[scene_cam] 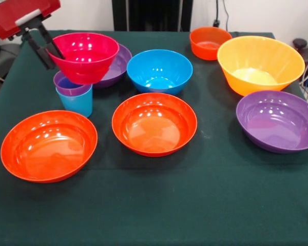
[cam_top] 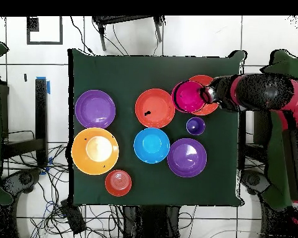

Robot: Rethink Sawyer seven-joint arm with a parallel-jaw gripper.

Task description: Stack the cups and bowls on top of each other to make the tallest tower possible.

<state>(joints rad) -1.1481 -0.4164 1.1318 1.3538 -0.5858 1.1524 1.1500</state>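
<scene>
Spreading across the dark green cloth-covered table (scene_cam: 154,205), the task's pieces lie mostly on the far side of the pink bowl from the gripper (scene_cam: 55,55). Farthest from it sits the large deep yellow-orange plastic bowl (scene_cam: 260,64), with a wide purple plastic bowl (scene_cam: 277,121) in front of that. Two wide orange-red plastic bowls (scene_cam: 154,123) (scene_cam: 49,145) rest nearer the camera than the gripper, one almost directly below it. A second wide purple bowl (scene_cam: 117,66) sits just behind the held bowl, partly hidden. Beyond that stand the medium blue plastic bowl (scene_cam: 159,70) and, well apart, the small orange plastic bowl (scene_cam: 209,42). The black gripper pinches the rim of the glossy pink plastic bowl (scene_cam: 85,56), holding it aloft, tilted, nearer the camera than the purple plastic cup (scene_cam: 69,84), which is nested in the light blue plastic cup (scene_cam: 76,101).
</scene>
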